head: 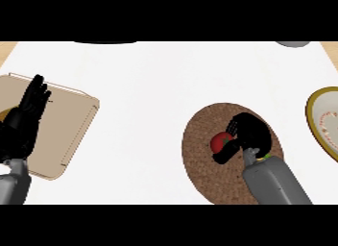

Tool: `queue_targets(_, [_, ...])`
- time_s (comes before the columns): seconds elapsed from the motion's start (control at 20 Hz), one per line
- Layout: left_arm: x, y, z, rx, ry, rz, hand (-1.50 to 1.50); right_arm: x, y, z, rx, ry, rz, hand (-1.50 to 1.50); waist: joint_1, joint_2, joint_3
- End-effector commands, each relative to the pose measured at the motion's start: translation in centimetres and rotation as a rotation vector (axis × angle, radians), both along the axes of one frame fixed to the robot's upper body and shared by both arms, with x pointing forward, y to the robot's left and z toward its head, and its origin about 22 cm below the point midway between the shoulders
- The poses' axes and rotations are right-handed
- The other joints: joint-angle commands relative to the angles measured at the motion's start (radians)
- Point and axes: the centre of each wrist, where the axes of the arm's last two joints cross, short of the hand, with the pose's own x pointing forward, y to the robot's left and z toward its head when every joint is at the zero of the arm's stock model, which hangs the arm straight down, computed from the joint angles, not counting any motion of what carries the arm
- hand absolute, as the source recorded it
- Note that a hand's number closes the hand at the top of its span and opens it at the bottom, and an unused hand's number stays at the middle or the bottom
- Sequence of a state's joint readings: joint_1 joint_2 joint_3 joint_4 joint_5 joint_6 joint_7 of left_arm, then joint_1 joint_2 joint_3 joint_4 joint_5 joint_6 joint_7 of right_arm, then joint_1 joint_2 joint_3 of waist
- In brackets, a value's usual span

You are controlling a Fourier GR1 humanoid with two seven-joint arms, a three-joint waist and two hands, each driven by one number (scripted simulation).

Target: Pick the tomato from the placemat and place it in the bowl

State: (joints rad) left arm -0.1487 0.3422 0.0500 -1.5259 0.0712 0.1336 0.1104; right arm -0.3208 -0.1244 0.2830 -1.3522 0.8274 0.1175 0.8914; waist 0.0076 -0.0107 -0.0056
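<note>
Here, the red tomato (pixel 221 141) sat on the round brown placemat (pixel 207 163). The right robot hand (pixel 246 136) curled around it from the right. It looked small, smooth and a bit squishy, so holding its round sides seemed best. The bowl (pixel 320 126) waited right of the placemat. The left robot hand (pixel 24 117) rested open, far left.

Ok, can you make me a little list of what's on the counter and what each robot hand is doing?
tomato: red, on the placemat, not lifted
placemat: brown, round, woven look, middle-right of the counter
right hand: over the placemat, fingers curled round the tomato
bowl: yellow rim, pale inside, at the right edge, partly cut off
left hand: open, fingers up, resting at the left over the tan tray
tan tray: square, left side of the counter
counter: white top
</note>
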Motion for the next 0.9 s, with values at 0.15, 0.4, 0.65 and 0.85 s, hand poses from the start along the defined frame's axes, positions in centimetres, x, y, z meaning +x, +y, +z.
queue_targets(0.15, [-0.2, -0.6, -1.2, -0.010, 0.010, -0.014, 0.00, 3.3, -5.3, 1.8, -0.136, -0.110, 0.075, 1.50, -0.003, 0.011, 0.006])
queue_targets(0.4, [0.2, -0.2, -0.8, -0.005, 0.007, 0.020, 0.00, 2.4, -4.3, 7.4, -0.241, -0.324, 0.027, 1.50, -0.014, 0.007, 0.005])
queue_targets(0.65, [-0.5, 0.8, -0.5, 0.003, 0.017, 0.025, 0.00, 0.6, -4.4, 15.2, -0.308, -0.627, -0.107, 1.50, -0.027, -0.003, 0.004])
queue_targets(0.85, [-0.2, 0.4, 0.1, 0.015, 0.012, 0.016, 0.00, -1.3, -3.6, 19.0, -0.226, -0.711, -0.175, 1.50, -0.019, 0.004, 0.005])
